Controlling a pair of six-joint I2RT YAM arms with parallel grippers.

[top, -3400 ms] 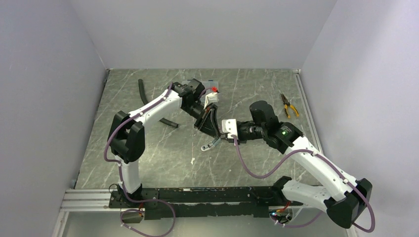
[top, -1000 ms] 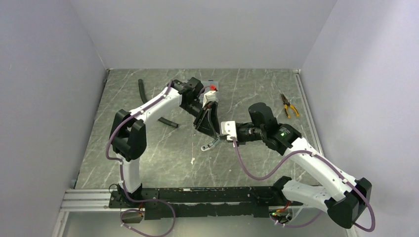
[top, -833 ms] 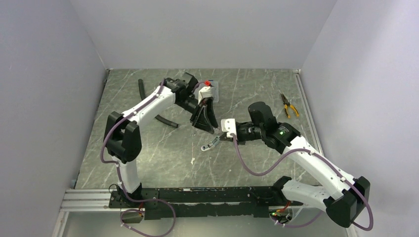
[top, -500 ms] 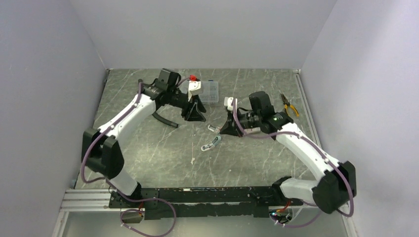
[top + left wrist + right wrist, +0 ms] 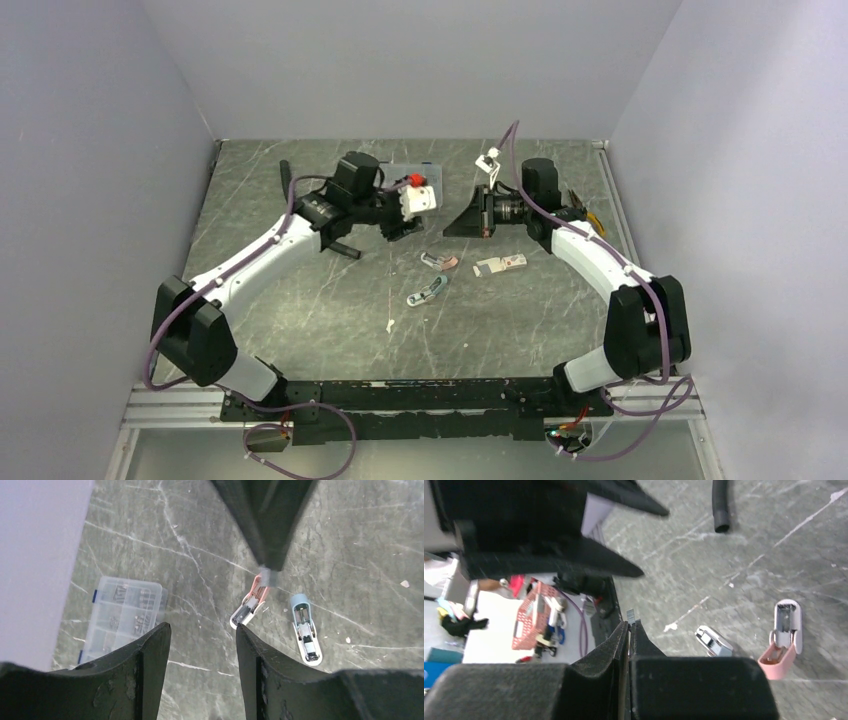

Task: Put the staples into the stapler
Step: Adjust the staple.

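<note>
staples (image 5: 270, 577): thin strip pinched in right hand (image 5: 629, 625) tips, mid-frame, just above pink stapler (image 5: 250, 605) | likely light, stiff, brittle, slippery; grip the long sides | left hand (image 5: 202, 630) spread, empty

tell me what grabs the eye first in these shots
The two black grippers face each other above mid-table: the right gripper is shut on a tiny silvery strip of staples, while the left gripper stands open opposite. Beneath them on the grey marbled table lie a pink stapler and a blue stapler, both opened, side by side but apart.
</note>
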